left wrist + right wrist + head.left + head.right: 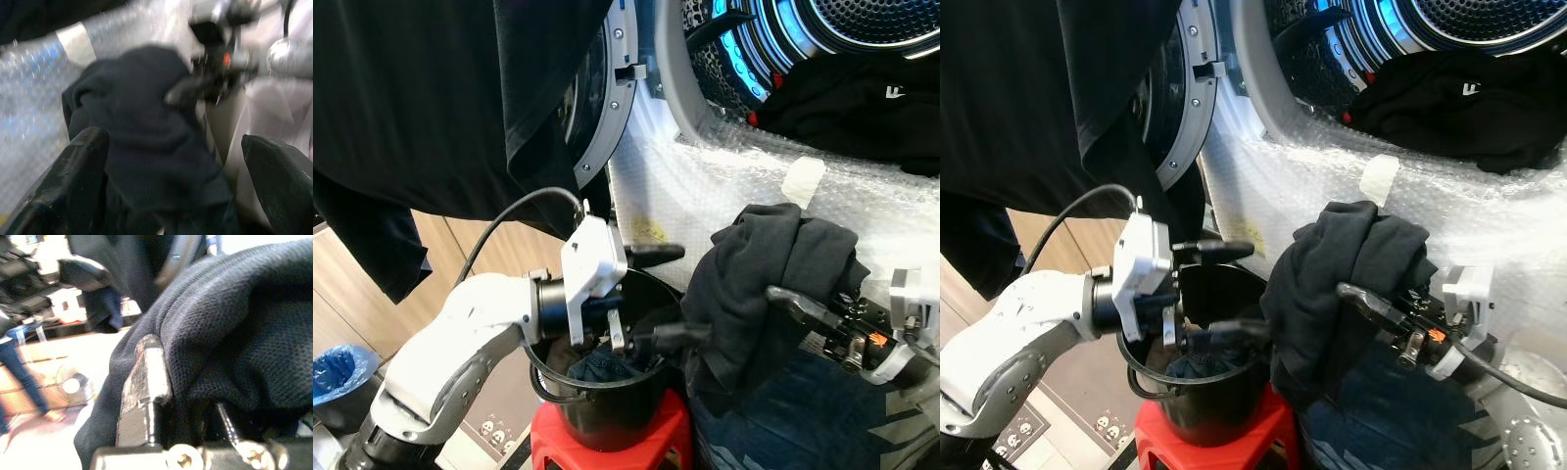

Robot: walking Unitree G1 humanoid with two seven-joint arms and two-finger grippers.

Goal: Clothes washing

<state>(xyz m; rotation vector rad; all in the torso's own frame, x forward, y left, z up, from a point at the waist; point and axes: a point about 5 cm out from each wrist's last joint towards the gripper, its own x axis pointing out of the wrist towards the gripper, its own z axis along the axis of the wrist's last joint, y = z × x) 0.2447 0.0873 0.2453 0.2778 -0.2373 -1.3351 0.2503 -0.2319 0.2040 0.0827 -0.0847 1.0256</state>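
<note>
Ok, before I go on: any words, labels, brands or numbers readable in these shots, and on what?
Nothing reads clearly.
Black garment in the washer drum: a small white mark, too small to read.
Bubble-wrapped washer front: a yellowish sticker, blurred by the wrap.
Cabinet beside the red stool: a row of small round pictograms, no letters legible.

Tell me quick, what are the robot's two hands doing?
Left hand: open, over the black bucket, beside the dark garment.
Right hand: closed, holding the dark garment.
</note>
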